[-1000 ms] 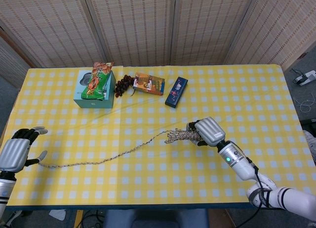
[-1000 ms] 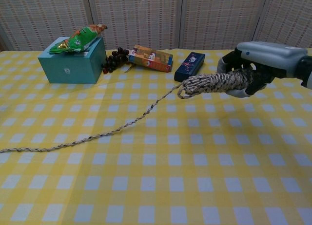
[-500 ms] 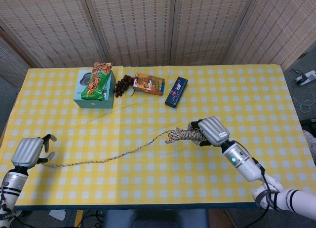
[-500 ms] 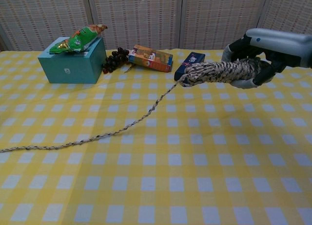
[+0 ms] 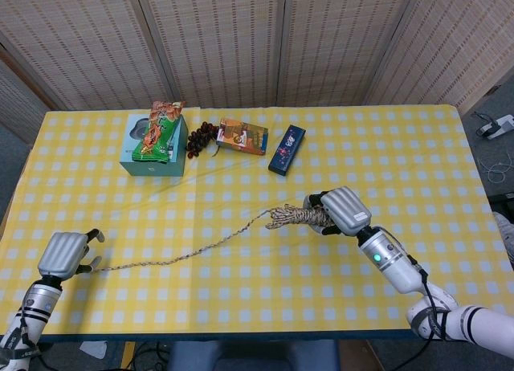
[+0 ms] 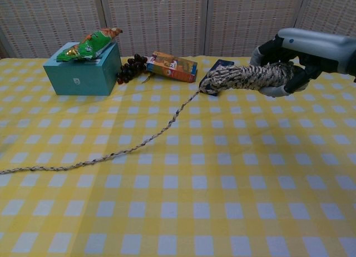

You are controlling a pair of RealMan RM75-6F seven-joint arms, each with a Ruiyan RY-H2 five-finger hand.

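My right hand (image 5: 341, 212) is closed around a coiled bundle of rope (image 6: 247, 77), held clear above the bench (image 5: 401, 146); in the chest view the bundle lies crosswise, its free end pointing toward my left. From that end a single strand of rope (image 5: 193, 252) drops to the yellow checked cloth and trails diagonally across the bench toward my left hand (image 5: 66, 254).

My left hand sits at the near left edge of the bench, at the far tip of the strand. Its fingers stand open, and that tip only reaches the lower finger; they do not pinch the rope. The chest view does not show this hand.

The rope's long axis therefore runs from my right hand, down and leftward, to my left hand. The bundle is wholly in the right hand's charge; the loose tail end lies nearest the left.

At the back of the bench stand a teal box (image 6: 83, 68) with a green snack bag (image 6: 89, 45) on top, a bunch of grapes (image 6: 130, 68), an orange carton (image 6: 172, 67) and a dark blue box (image 5: 287, 149), all well apart from the rope.
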